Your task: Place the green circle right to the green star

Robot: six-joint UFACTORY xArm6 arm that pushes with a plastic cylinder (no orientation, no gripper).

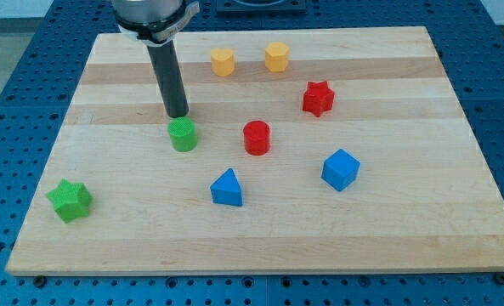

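Rod's lower end, my tip (177, 115), sits on the pale wooden board (387, 229) just above the green circle block (183, 134) in the view, touching it or nearly so; can't tell which. It's a plain dark matte cylinder, no jaws, holding nothing, hanging from a grey metal housing at the view's top edge. Green circle is a short plastic cylinder, left of board centre. Green star block (70, 200) lies well apart from it, down near the board's lower-left corner, chunky plastic with blunt points. Red cylinder block (257, 137) stands to the right of the green circle, near but apart. Red star block (318, 98) is further right and higher. Two yellow blocks, one (223, 62) and the other (277, 57), sit side by side near the top edge; only the right one looks faceted, exact shape unclear. Blue triangular block (227, 188) is below the red cylinder, blue cube (341, 169) to its right, turned corner-on. Board shows lengthwise grain in light and darker strips, smooth finish, resting on a blue perforated table (5, 127).
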